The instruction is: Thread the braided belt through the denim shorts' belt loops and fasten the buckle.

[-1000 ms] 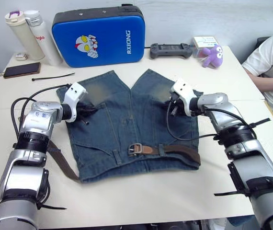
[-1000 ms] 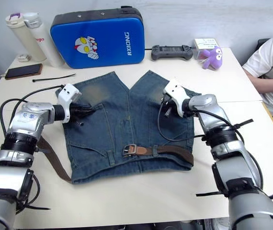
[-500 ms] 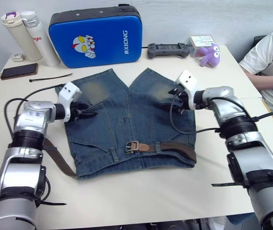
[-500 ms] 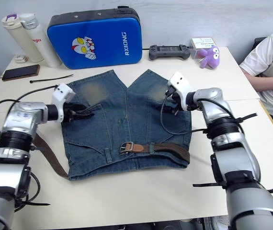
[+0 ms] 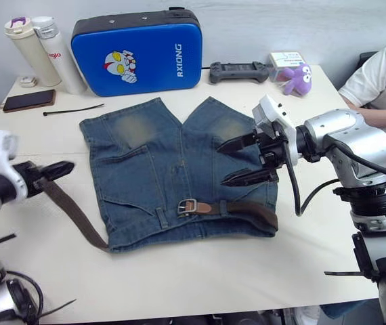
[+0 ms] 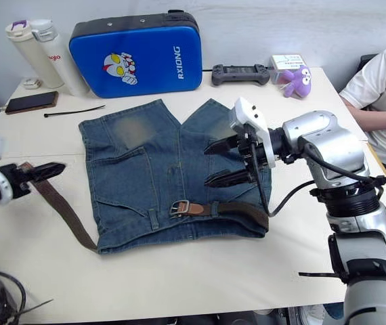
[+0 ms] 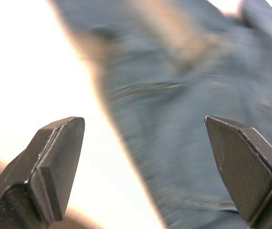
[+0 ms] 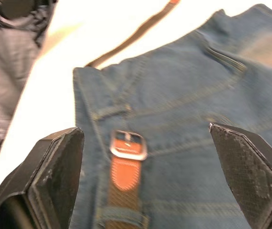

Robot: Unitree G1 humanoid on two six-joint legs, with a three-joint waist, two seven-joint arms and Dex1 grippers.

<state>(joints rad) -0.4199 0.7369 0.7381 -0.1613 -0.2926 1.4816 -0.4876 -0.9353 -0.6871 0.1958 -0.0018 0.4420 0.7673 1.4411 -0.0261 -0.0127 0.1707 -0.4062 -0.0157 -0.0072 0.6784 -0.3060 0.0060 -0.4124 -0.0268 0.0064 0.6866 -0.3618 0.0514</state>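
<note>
Flat on the white table [image 5: 200, 277] lie the denim shorts [image 5: 173, 172], legs pointing away toward the far edge and waistband nearest the robot. Along that waistband runs the braided belt [image 5: 244, 207], lying over the right half of the band; its other end trails off the shorts' left corner and slants across the bare tabletop toward the left gripper [image 5: 54, 169]. The silver buckle [image 5: 188, 206] sits near the middle of the waistband, with the brown strap passing into it; the right wrist view shows the buckle [image 8: 128, 145] lying flat on the denim between that gripper's two pads. A belt loop [image 5: 225, 208] crosses the strap just right of the buckle.

Over the shorts' right leg hovers the right gripper [image 5: 247, 160], raised clear of the cloth, its fingers spread wide apart with nothing between them; the buckle lies below and to its left, apart from it. The left gripper is off the shorts entirely, above the table at their left side, its fingers also parted and empty in the left wrist view, close to the belt's trailing end.

At the table's far edge stand a blue padded case [image 5: 137, 49], two bottles [image 5: 40, 51], a phone [image 5: 26, 100], a black cable tie [image 5: 73, 110], a game controller [image 5: 239, 71] and a purple plush toy [image 5: 296, 76].
</note>
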